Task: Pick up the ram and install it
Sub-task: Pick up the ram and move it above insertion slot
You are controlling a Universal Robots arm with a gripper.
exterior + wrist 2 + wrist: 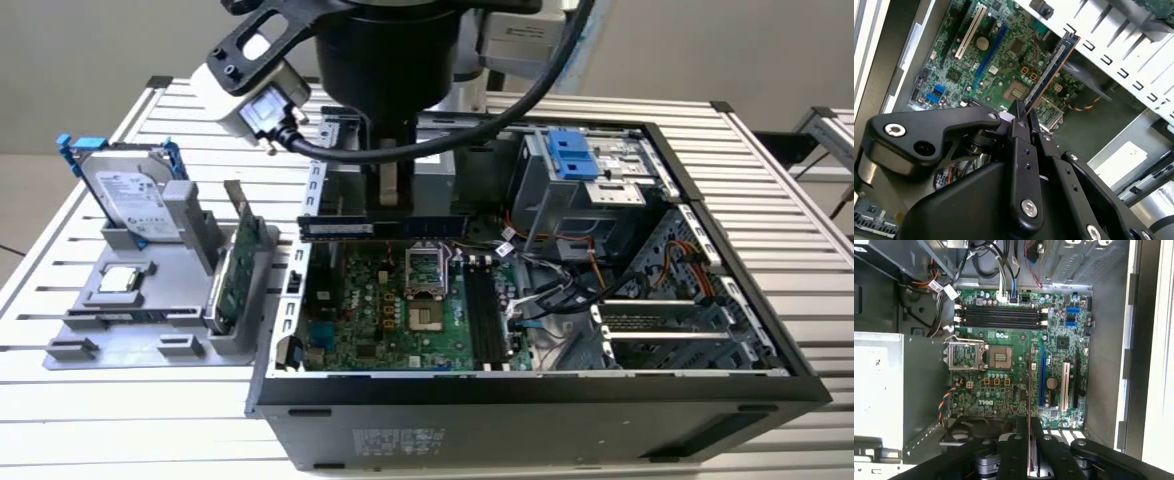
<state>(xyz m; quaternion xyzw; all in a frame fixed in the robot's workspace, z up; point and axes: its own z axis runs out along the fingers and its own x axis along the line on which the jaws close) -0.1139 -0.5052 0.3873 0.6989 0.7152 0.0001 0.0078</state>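
Dark ram (1050, 65) in the tool (1020, 114)

An open computer case (534, 420) lies on its side on the white slatted tabletop (80, 400). Inside the case, a green motherboard (387, 320) covers the floor, with a square processor socket (1000, 356) near its middle and a long blue expansion slot (1042, 375) just beside a white one (1065, 385). Loose cables (561, 290) trail within the case, near a blue latch (577, 155). Outside the case, on the exterior view's left, a grey holder (134, 320) carries an upright silver hard drive (134, 195), a green circuit card (230, 275) on edge and a small square chip (120, 280) lying flat.
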